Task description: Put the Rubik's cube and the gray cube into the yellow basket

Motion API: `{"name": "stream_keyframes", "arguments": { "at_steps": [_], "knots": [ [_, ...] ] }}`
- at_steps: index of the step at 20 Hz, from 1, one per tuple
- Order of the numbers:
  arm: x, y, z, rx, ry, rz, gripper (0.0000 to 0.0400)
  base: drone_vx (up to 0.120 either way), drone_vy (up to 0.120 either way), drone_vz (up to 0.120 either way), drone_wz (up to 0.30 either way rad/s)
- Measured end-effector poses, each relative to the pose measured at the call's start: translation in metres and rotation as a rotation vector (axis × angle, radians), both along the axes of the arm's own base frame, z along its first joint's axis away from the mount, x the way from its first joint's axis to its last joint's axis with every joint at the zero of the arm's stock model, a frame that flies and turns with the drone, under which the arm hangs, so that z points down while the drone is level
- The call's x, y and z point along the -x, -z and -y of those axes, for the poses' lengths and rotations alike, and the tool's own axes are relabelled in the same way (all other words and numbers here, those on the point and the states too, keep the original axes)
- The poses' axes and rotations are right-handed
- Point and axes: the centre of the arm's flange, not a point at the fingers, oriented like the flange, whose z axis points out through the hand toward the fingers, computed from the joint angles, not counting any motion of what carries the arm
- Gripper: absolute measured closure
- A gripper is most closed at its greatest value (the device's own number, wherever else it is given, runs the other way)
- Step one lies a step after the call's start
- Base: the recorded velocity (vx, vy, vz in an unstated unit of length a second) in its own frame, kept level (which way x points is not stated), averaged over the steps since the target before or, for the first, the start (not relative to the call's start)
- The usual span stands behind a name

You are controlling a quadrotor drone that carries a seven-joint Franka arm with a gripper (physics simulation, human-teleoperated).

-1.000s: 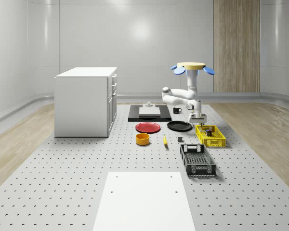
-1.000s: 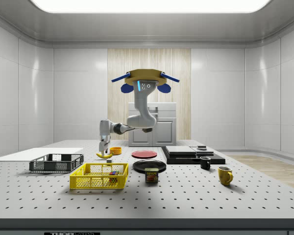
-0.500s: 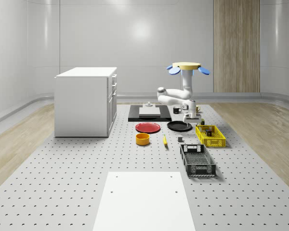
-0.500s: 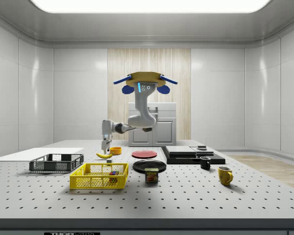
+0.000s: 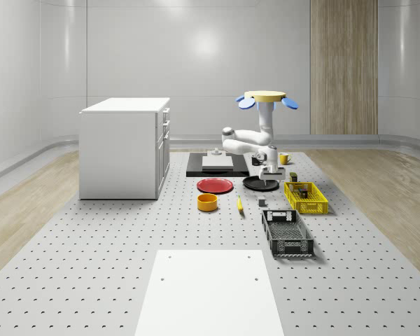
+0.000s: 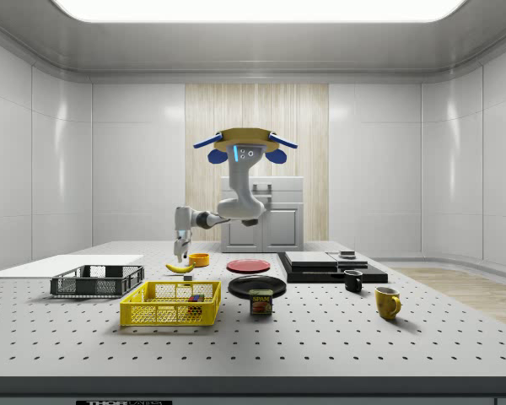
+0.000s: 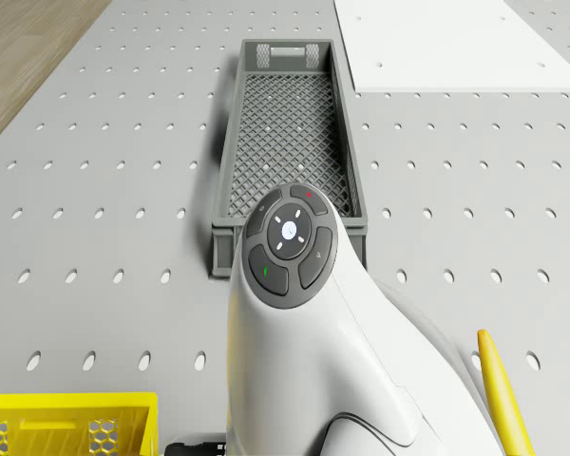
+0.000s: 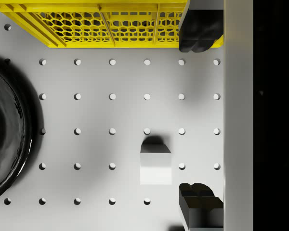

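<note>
The drone [image 5: 264,98] hovers above the black plate [image 5: 260,183], its arm reaching down beside the yellow basket [image 5: 306,198]. In the wrist view my gripper [image 8: 201,118] is open and holds nothing. Its dark fingertips [image 8: 200,30] stand just off to one side of the small gray cube [image 8: 155,163], which lies on the perforated table below. The gray cube [image 5: 262,202] sits between the banana and the yellow basket. The Rubik's cube [image 6: 194,298] lies inside the yellow basket [image 6: 170,304]. In the side view the gripper [image 6: 182,257] hangs above the table behind the basket.
A black crate [image 5: 287,233] stands in front of the yellow basket. A red plate [image 5: 215,185], an orange bowl [image 5: 207,202] and a banana [image 5: 239,204] lie to the whole-scene view's left. A spam can [image 6: 261,301], two mugs [image 6: 387,302] and a white cabinet [image 5: 126,147] are farther off.
The drone and arm have shifted toward the whole-scene view's left, carrying the gripper from above the yellow basket to above the gray cube beside the black plate.
</note>
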Motion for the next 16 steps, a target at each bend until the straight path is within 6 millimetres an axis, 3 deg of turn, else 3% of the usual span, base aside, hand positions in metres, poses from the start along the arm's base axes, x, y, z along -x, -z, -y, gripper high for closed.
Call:
{"name": "stream_keyframes", "arguments": {
  "at_steps": [7,11,16],
  "knots": [
    [0.0000,0.0000,0.0000,0.000,0.000,0.000,0.0000,0.000,-0.120,0.000,0.000],
    [0.0000,0.0000,0.0000,0.000,0.000,0.000,0.0000,0.000,-0.120,-0.110,0.000],
    [0.0000,0.0000,0.0000,0.000,0.000,0.000,0.0000,0.000,-0.008,-0.120,0.000]
  ]
}}
